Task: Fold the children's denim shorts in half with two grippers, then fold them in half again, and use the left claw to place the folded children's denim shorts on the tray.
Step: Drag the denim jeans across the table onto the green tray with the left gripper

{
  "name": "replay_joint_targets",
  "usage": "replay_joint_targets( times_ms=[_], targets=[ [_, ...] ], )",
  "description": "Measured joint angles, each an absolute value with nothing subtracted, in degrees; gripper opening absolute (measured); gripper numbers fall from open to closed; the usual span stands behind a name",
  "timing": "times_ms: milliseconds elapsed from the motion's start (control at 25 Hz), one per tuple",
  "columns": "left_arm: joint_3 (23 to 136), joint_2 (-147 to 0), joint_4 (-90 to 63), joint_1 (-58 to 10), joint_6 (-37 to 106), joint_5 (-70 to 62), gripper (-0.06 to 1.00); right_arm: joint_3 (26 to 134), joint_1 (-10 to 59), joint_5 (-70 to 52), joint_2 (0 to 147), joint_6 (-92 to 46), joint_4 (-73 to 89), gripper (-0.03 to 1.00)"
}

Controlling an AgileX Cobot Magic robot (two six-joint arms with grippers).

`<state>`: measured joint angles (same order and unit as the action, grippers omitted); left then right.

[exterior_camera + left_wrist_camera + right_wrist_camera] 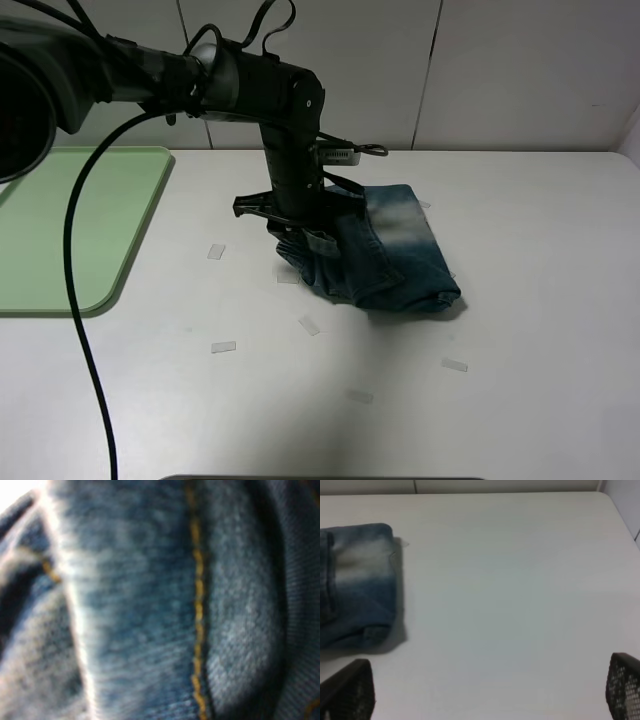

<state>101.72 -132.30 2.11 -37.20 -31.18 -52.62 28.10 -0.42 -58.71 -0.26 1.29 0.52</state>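
The children's denim shorts point(400, 250) lie folded into a small blue bundle at the middle of the white table. My left gripper point(305, 238) comes down on the bundle's left edge, and its black claws are closed on the cloth there. Blurred denim point(150, 605) with an orange seam fills the left wrist view, hiding the fingers. In the right wrist view the shorts point(360, 580) lie far off, and my right gripper point(485, 695) stands open over bare table, well apart from them. The pale green tray point(60, 230) rests at the table's left edge.
Several small bits of clear tape lie on the table, among them one point(216, 252) left of the shorts and one point(455, 365) in front. A black cable point(85, 330) hangs down across the front left. White wall panels stand behind the table.
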Motion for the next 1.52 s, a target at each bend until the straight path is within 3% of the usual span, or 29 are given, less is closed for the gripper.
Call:
replay_joint_targets(
  times_ms=[480, 1520],
  targets=[
    [101.72, -127.75, 7.22, -32.18, -23.44, -62.68, 0.34, 28.10, -0.42, -58.71, -0.26, 1.29, 0.69, 0.70],
    [101.72, -125.03, 7.82, -1.69, -2.24, -67.88, 0.33, 28.10, -0.42, -58.71, -0.26, 1.29, 0.69, 0.70]
  ],
)
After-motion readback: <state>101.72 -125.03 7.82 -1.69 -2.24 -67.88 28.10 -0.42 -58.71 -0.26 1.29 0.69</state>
